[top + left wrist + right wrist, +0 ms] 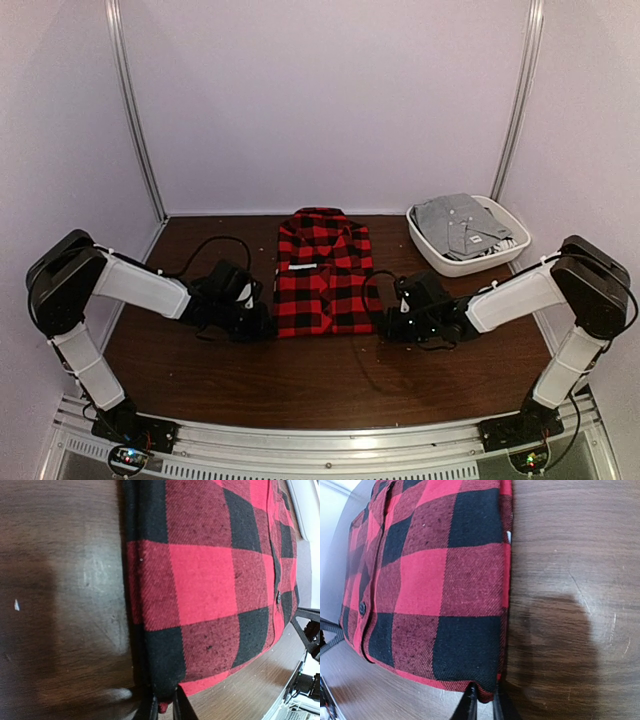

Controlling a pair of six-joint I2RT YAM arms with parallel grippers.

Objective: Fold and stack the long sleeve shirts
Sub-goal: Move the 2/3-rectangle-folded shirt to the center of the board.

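**Item 1: flannel shirt** (pixel 323 285). Red-and-black check. It lies flat at mid-table (pixel 300 380), collar far, hem near, button front up. No sleeves show and the outline is a narrow rectangle. By judgement the side folds are done and the crosswise fold is not.

**Item 2: left arm** (pixel 145 285). It reaches low across the table from the left. The left jaws are drawn nearly together on the near-left hem corner, with cloth pinched between them in the wrist view.

**Item 3: right arm** (pixel 510 300). It mirrors the left arm. The right jaws are likewise closed on the near-right hem corner.

**Note on holding.** With both near corners gripped at once, the hem can probably rise level and travel toward the collar without skewing.

**Item 4: white basket** (pixel 450 262). Far right, near the collar end of the flannel shirt but apart from it. It holds a folded grey shirt (pixel 462 225). Whether it serves as supply or as the stacking place cannot be told.
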